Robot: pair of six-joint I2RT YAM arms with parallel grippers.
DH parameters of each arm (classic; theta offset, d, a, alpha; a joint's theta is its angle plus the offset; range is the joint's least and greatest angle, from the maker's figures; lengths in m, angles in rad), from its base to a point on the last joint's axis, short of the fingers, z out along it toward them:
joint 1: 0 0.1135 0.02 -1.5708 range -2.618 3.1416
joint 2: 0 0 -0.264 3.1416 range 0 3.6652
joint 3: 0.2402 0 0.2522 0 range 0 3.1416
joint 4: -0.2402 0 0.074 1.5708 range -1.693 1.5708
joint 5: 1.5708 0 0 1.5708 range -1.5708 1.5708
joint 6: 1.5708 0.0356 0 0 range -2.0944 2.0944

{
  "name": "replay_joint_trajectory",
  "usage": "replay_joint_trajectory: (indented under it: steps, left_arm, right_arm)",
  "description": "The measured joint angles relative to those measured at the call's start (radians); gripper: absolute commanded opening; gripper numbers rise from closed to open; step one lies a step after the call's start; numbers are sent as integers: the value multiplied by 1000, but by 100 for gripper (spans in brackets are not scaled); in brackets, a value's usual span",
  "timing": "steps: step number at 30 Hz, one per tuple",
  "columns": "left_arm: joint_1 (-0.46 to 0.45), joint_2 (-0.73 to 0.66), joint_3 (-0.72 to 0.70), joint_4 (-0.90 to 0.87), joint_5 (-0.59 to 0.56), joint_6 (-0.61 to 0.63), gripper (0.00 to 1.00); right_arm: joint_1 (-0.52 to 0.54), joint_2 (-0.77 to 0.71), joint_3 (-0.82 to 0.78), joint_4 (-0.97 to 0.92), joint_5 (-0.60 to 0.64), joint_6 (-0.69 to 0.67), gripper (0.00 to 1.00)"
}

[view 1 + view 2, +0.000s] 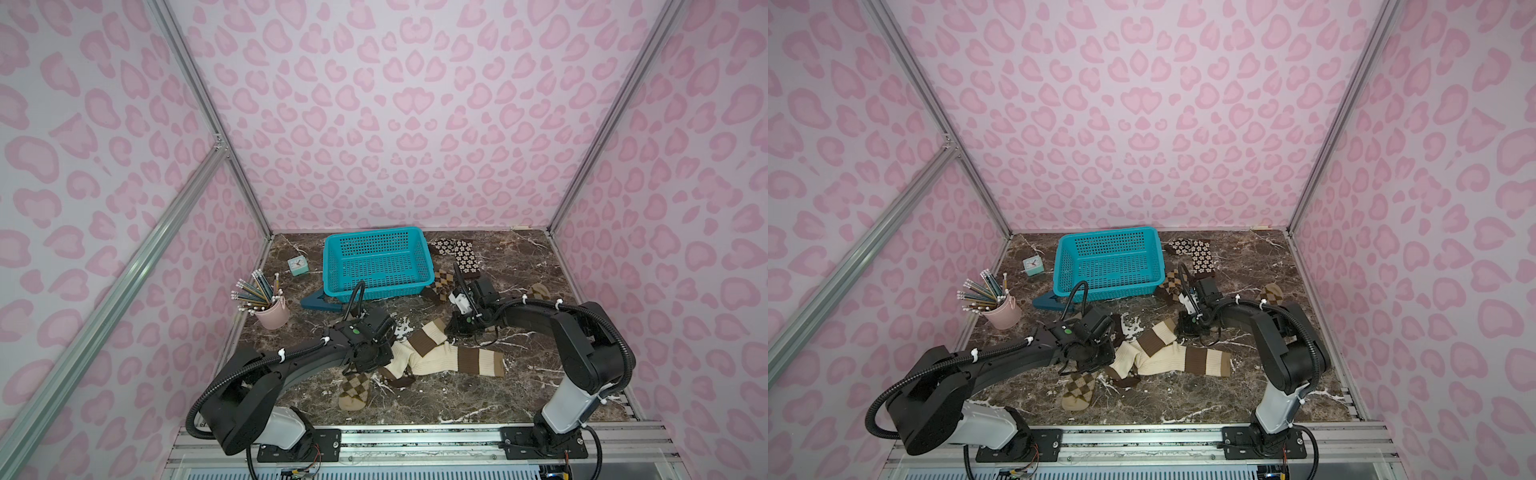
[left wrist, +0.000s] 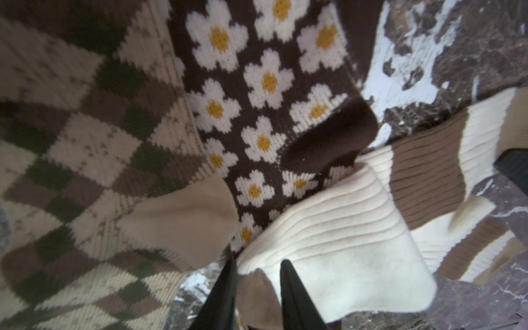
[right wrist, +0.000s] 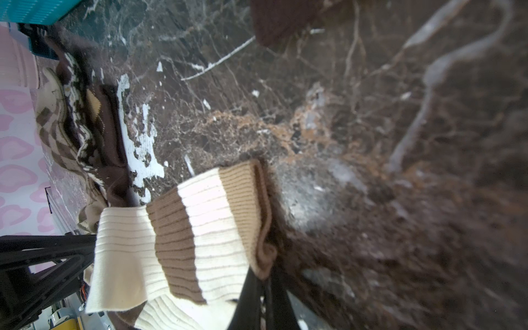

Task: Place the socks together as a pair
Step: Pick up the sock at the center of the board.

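Two cream socks with brown stripes (image 1: 455, 359) lie crossed near the front middle of the marble surface (image 1: 457, 399). The left end effector (image 2: 258, 264), narrowly parted, straddles one sock's tan toe. The right end effector (image 3: 261, 285), pressed closed, touches the other sock's cuff; whether it pinches the cuff is unclear.

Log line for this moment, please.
cream striped socks: overlapping mid-table | left gripper: open, astride one's tan toe | right gripper: shut on one's tan cuff | blue basket: empty
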Motion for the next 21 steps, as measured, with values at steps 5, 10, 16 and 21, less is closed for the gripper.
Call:
replay_joint_trajectory:
  steps: [5, 10, 16, 21]
  left_arm:
    - [-1, 15, -5, 4, -2, -2, 27]
    - [-4, 53, 16, 5, -3, 0, 26]
    - [-6, 55, 4, 5, -2, 0, 16]
    - [-10, 57, 3, 6, -2, 0, 5]
  right_arm:
    - [0, 0, 0, 0, 0, 0, 0]
    - [0, 0, 0, 0, 0, -1, 0]
    - [0, -2, -1, -5, 0, -1, 0]
    - [0, -2, -1, -6, 0, -1, 0]
